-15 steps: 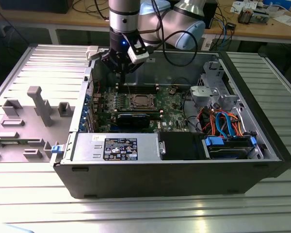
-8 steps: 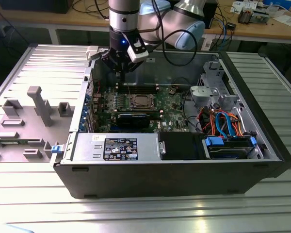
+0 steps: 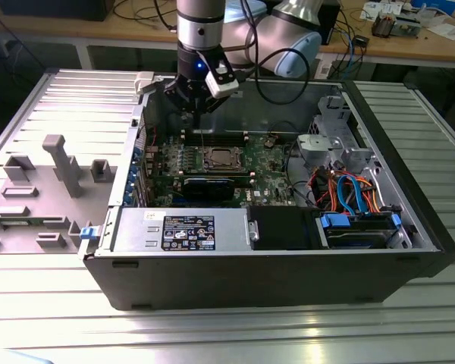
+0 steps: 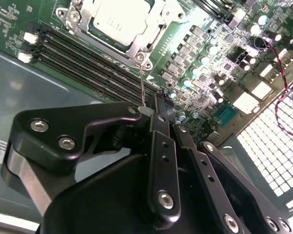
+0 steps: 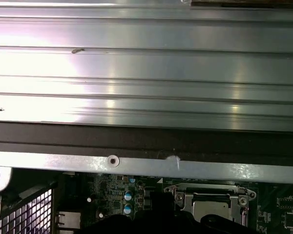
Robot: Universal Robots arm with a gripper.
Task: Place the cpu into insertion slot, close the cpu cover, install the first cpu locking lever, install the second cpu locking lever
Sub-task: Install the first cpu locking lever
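Gripper [image 3: 196, 102] hangs over the rear edge of the open computer case [image 3: 288, 284], above the memory slots [image 4: 88, 63]. Fingers [image 4: 158, 146] look pressed together, nothing clearly between them; a thin wire lever [image 4: 142, 90] runs from the socket corner up to the fingertips, contact can't be confirmed. The cpu [image 4: 119, 17] sits in the insertion slot [image 3: 220, 158], cpu cover [image 4: 136, 46] down over it. Socket lies ahead of the fingertips and toward the case front, near but apart. Lever's far end and latch hooks are too fine to make out.
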